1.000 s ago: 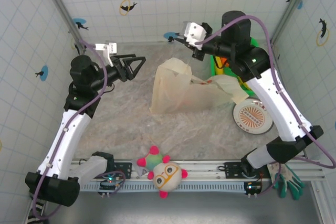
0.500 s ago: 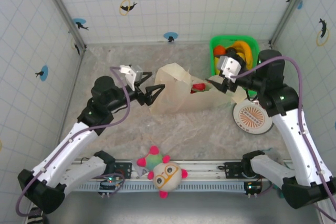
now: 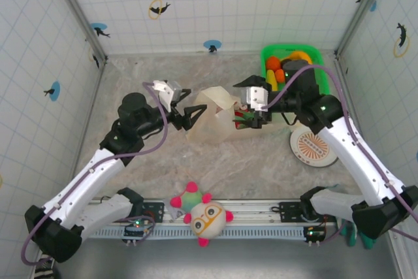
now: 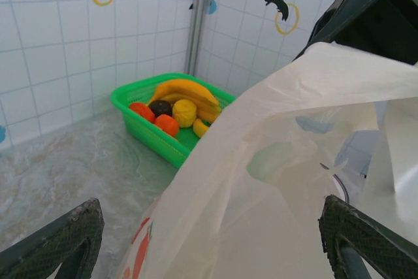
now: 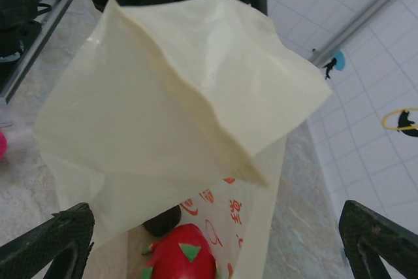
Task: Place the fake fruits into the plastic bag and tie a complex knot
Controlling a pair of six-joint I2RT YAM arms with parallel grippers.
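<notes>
Loading step: both pincers released, bag part-loaded.
Your left pincer (image 3: 191, 115) and right pincer (image 3: 250, 121) flank the plastic bag (image 3: 212, 119) in the middle of the counter (image 3: 261, 161), jaws spread, gripping nothing. A red fruit (image 5: 179, 261) and a dark one (image 5: 164, 222) sit inside; more fake fruits (image 4: 184, 110) wait in the green basket (image 4: 121, 101). Next, I'd say: right goes to the basket, left pinches the bag rim open. No knot yet.

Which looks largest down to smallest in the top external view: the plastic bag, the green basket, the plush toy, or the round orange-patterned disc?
1. plastic bag
2. green basket and plush toy: alike; the right arm covers part of the basket, so unranked
3. orange-patterned disc, also partly covered
</notes>
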